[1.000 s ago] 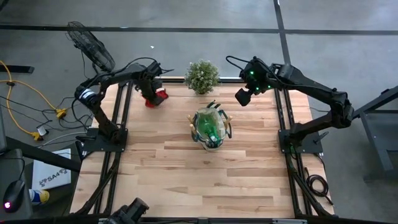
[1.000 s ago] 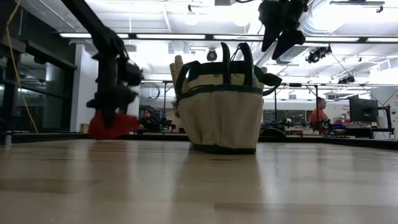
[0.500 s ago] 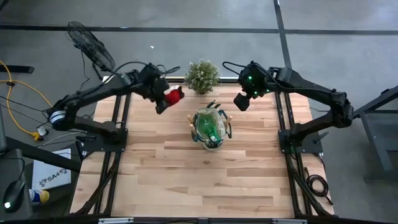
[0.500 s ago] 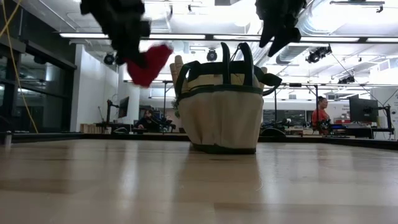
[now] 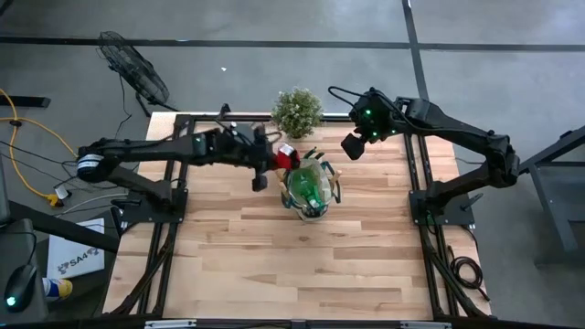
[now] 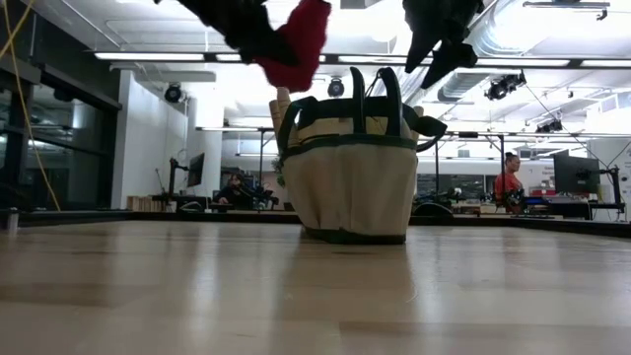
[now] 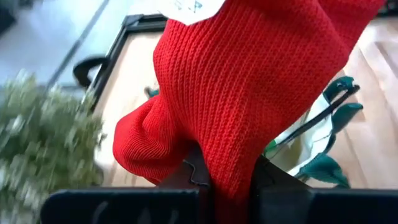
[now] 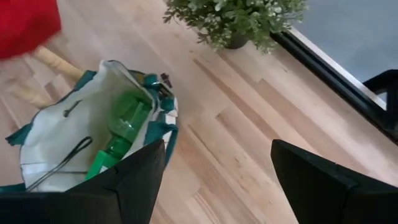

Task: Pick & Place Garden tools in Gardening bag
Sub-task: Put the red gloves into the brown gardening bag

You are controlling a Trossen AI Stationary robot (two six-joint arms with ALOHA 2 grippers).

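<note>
A red knitted glove bundle (image 7: pixel 249 93) fills most of the left wrist view, pinched at its lower end between the dark fingers (image 7: pixel 273 186) of the left tool (image 7: pixel 227 180). A white tag (image 7: pixel 183 7) shows at its upper edge. Beyond it lie the wooden table (image 7: pixel 379 93), the tan gardening bag (image 7: pixel 311 140) with dark green trim, and a blurred bushy green plant (image 7: pixel 43 137).

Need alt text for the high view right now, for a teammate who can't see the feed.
Top-down view of a wooden table: the left gripper, shut on a red glove, is beside the bag at the table's middle. The right gripper, open, hovers off the bag's other side, and a potted plant stands at the far edge.
</note>
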